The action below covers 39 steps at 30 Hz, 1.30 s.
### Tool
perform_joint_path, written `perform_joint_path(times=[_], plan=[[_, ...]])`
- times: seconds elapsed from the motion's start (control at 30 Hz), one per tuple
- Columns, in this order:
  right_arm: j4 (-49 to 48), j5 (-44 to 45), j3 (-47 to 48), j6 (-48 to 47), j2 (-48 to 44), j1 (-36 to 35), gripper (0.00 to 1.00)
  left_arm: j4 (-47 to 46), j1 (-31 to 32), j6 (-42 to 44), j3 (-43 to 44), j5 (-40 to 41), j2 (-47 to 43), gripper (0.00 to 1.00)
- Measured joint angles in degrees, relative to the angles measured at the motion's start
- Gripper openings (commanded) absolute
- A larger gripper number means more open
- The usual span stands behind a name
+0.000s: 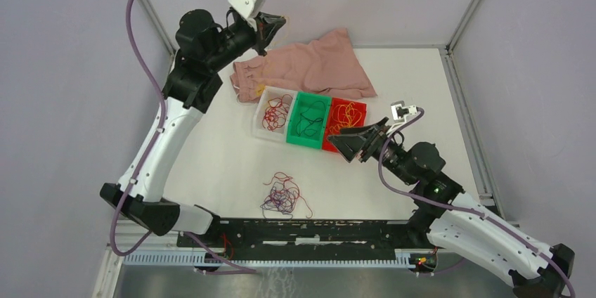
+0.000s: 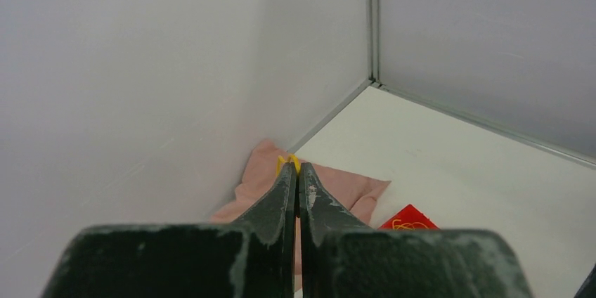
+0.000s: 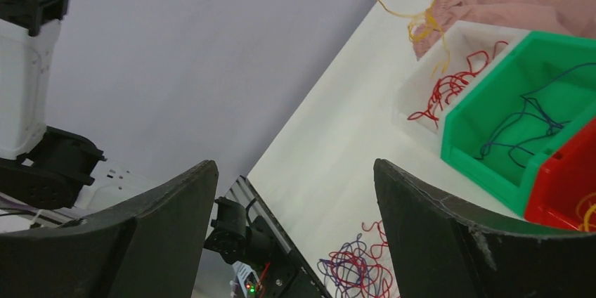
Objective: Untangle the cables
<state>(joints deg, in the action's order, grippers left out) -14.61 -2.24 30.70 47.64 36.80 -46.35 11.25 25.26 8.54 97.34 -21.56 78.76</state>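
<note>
From above, the left gripper (image 1: 273, 29) hangs high near the middle of the back wall, over the edge of a pink cloth (image 1: 316, 66). Three bins stand in a touching row just in front of the cloth: a white bin (image 1: 258, 117) with red strands, a green bin (image 1: 306, 143) with dark ones, and a red bin (image 1: 349, 102) with orange ones. The tangled cables (image 1: 283, 197) lie loose on the table (image 1: 211, 157) near its front edge, with bare surface all round. The right gripper (image 1: 346, 149) hovers at the red bin's near rim, jaws wide apart with nothing between them.

Left wrist view: the jaws are pressed together on a yellow cable (image 2: 288, 164) at their tips. The wall is close on the left, the corner ahead.

Right wrist view: the yellow cable trails down to the white bin's far corner, and the tangle shows low between the spread fingers (image 3: 436, 242).
</note>
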Motion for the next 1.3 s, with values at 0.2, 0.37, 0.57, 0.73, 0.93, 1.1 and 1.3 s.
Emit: perform_joint_path(times=[0.2,0.37,0.57,0.73,0.93,1.1,1.3], plan=[[5.7,4.3,0.0,-2.1,-0.5,0.0,0.88,0.8,2.5,-0.4,8.5,-1.6,3.4,0.03],[8.5,7.9,0.0,-3.0,-0.9,0.1,0.88,0.3,3.6,-0.3,15.1,-2.6,4.8,0.03],[12.1,14.4,0.0,-3.6,-2.6,0.1,0.87,-1.2,5.8,-0.3,17.4,-3.9,5.8,0.03],[15.3,19.4,0.2,-3.9,-2.6,0.3,0.87,-1.4,7.8,-0.3,17.4,-4.7,8.0,0.03],[17.0,23.3,0.3,-4.1,-3.0,0.3,0.87,-1.2,9.7,-0.3,17.4,-5.8,10.7,0.03],[17.4,24.6,0.6,-4.4,-3.0,0.3,0.87,-1.1,11.0,-0.3,17.4,-6.0,11.8,0.03],[18.7,25.9,1.1,-4.9,-3.0,0.4,0.86,-1.1,11.1,-0.3,18.0,-6.0,13.4,0.03]])
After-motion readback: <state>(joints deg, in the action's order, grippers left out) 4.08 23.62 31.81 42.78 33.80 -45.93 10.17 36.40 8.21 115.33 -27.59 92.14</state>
